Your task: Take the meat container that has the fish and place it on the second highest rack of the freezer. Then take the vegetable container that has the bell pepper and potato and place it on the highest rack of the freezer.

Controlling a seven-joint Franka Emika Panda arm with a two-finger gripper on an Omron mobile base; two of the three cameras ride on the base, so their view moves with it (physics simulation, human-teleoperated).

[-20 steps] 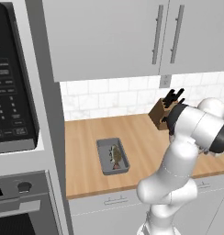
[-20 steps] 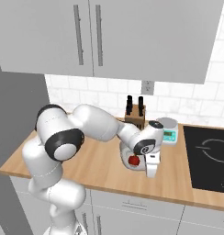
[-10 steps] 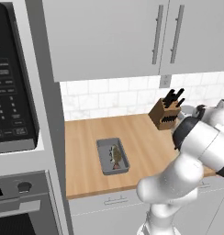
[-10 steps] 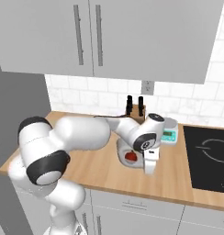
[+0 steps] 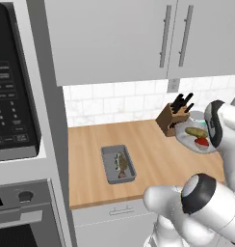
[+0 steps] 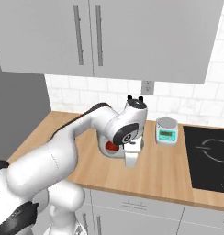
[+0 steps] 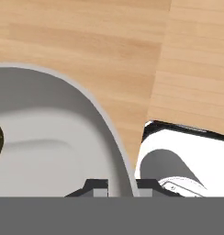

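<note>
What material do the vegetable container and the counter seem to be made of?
The vegetable container looks like smooth, whitish translucent plastic: its wall is thin and pale, with rounded corners. The counter looks like matte light wood, with visible grain and plank seams.

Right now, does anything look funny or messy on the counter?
The bowl with the potato and pepper sits tilted, its rim pinched by the gripper. The fish lies neatly in its tray. Nothing spilled.
</note>
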